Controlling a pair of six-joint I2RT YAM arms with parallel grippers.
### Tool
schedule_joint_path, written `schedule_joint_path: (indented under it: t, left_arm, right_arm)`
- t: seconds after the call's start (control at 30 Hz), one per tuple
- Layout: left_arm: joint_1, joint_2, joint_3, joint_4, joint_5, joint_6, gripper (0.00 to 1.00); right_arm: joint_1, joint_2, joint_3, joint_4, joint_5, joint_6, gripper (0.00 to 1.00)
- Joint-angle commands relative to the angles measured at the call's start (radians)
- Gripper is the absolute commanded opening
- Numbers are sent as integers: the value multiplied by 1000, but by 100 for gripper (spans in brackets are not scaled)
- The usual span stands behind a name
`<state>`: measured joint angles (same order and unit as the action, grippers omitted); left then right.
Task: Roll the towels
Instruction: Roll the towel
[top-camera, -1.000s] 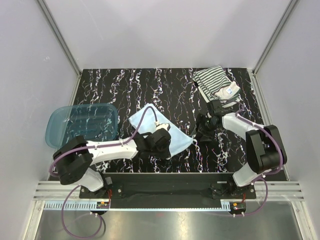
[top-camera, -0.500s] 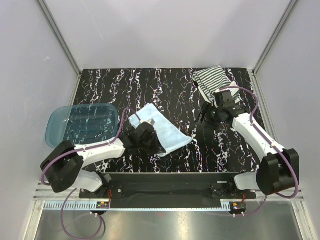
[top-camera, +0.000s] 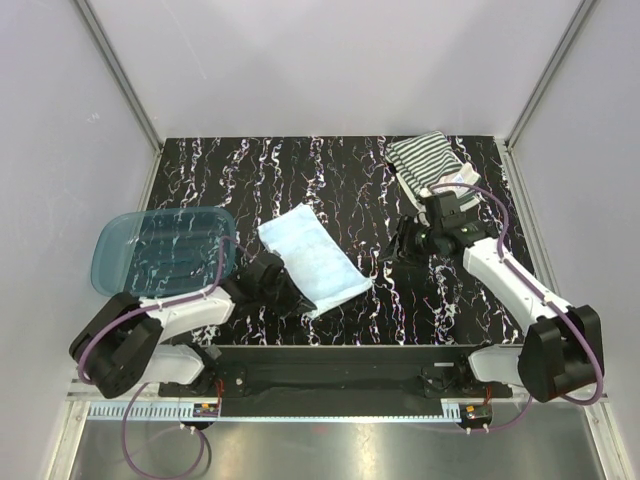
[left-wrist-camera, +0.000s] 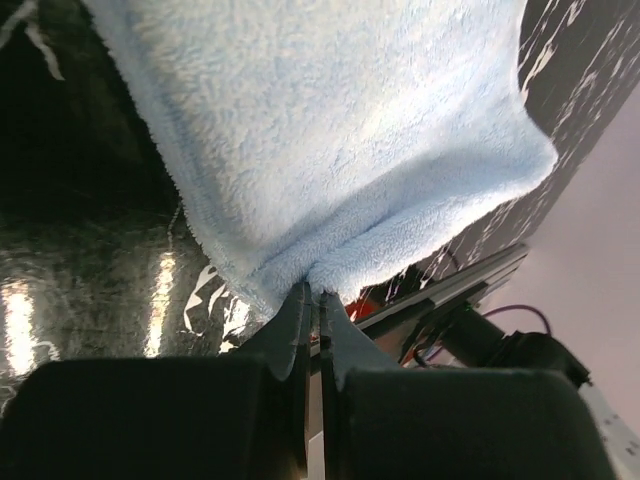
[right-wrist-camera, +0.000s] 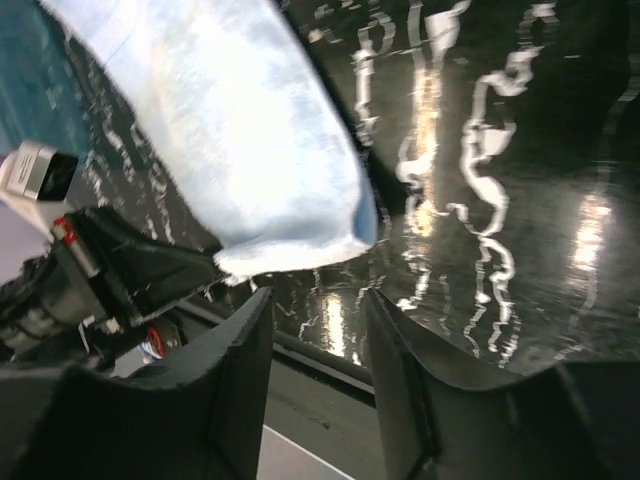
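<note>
The light blue towel (top-camera: 310, 260) lies flat and slantwise on the black marbled table. My left gripper (top-camera: 288, 297) is at its near-left edge. In the left wrist view the jaws (left-wrist-camera: 318, 290) are shut, pinching the edge of the light blue towel (left-wrist-camera: 330, 130). My right gripper (top-camera: 400, 246) is open and empty, raised over the table, right of the towel's near corner. In the right wrist view the towel (right-wrist-camera: 240, 150) lies ahead of the gripper (right-wrist-camera: 318, 310). The striped towel (top-camera: 425, 160) lies crumpled at the back right, partly hidden by the right arm.
A translucent blue plastic tub (top-camera: 165, 248) stands at the table's left edge, also showing in the right wrist view (right-wrist-camera: 30, 80). White walls close in the back and sides. The black arm mounting rail (top-camera: 330, 365) runs along the near edge.
My left arm has drawn back toward the near left, dragging the blue towel left and laying it flatter. My right arm has straightened, its gripper staying right of the towel.
</note>
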<state>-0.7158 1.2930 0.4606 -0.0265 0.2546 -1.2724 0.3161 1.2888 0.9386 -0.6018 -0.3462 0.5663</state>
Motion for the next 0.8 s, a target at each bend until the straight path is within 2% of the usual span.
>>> schedule_joint_path:
  t: [0.0, 0.07, 0.13, 0.17, 0.2, 0.3, 0.5, 0.77]
  left_arm:
    - [29, -43, -16, 37, 22, -61, 0]
    - [36, -28, 4, -7, 18, -38, 0]
    - [47, 15, -5, 14, 50, -39, 0]
    - [52, 29, -19, 49, 60, -48, 0]
    - [55, 55, -26, 59, 63, -51, 0]
    - [64, 88, -45, 86, 61, -59, 0]
    - [96, 130, -57, 106, 63, -44, 0]
    - [125, 164, -76, 125, 74, -31, 0]
  right_arm:
    - [67, -39, -20, 138, -94, 4, 47]
    - [110, -33, -53, 193, -131, 23, 42]
    - [138, -17, -104, 296, -163, 50, 29]
    - [144, 6, -121, 336, -200, 63, 25]
    - [167, 21, -138, 409, -214, 73, 15]
    - [195, 84, -188, 528, -250, 109, 6]
    - [207, 176, -215, 626, -269, 118, 4]
    - [206, 260, -198, 654, -272, 92, 2]
